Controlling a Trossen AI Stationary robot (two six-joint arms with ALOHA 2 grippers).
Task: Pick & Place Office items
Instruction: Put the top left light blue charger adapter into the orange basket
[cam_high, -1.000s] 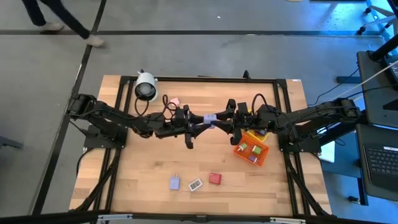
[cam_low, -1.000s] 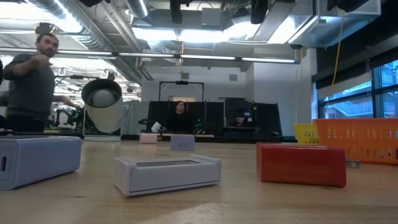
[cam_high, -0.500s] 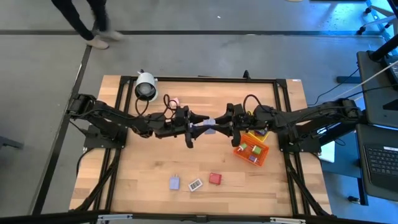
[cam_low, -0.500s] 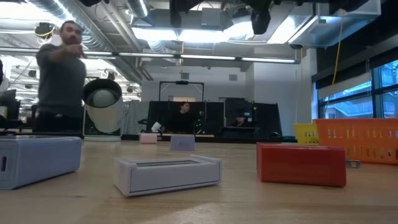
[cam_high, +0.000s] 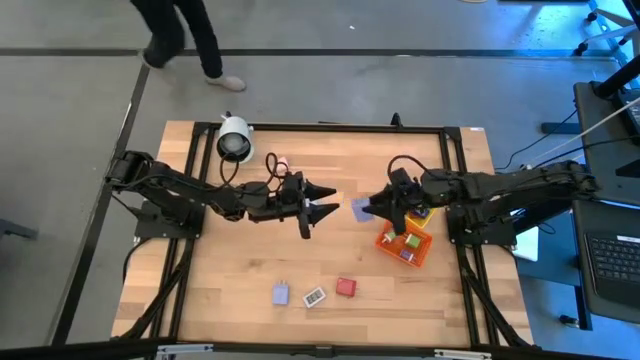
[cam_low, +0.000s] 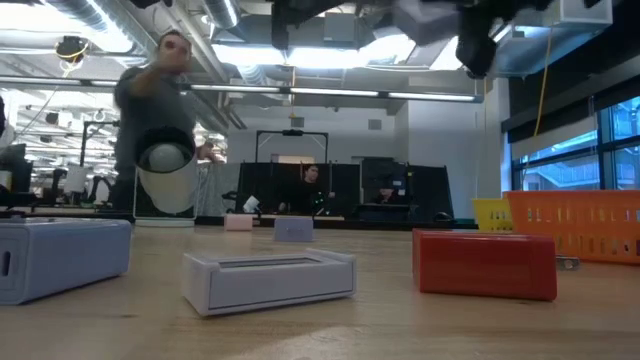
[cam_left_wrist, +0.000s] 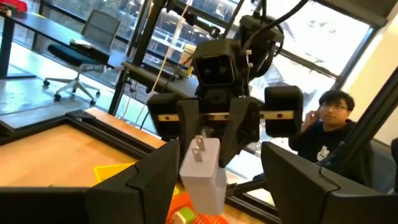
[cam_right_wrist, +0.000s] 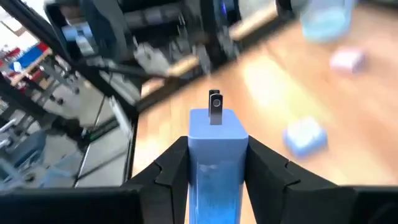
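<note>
Lavender plug block (cam_high: 359, 208), right of centre in the high view, gripped in the right gripper (cam_high: 372, 208) jaws just beside the orange bin (cam_high: 421, 250); left gripper (cam_high: 328, 200) jaws open, empty, centre frame; carry step, next likely swing over bin and release.

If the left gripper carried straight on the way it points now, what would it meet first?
Probably the lavender charger block held in the right gripper, which faces the open left gripper across a short gap.

right gripper (cam_right_wrist: 211, 155) — jaws clamp lavender charger block (cam_right_wrist: 214, 152) | prongs outward | wooden table (cam_right_wrist: 280, 87) beyond
</note>
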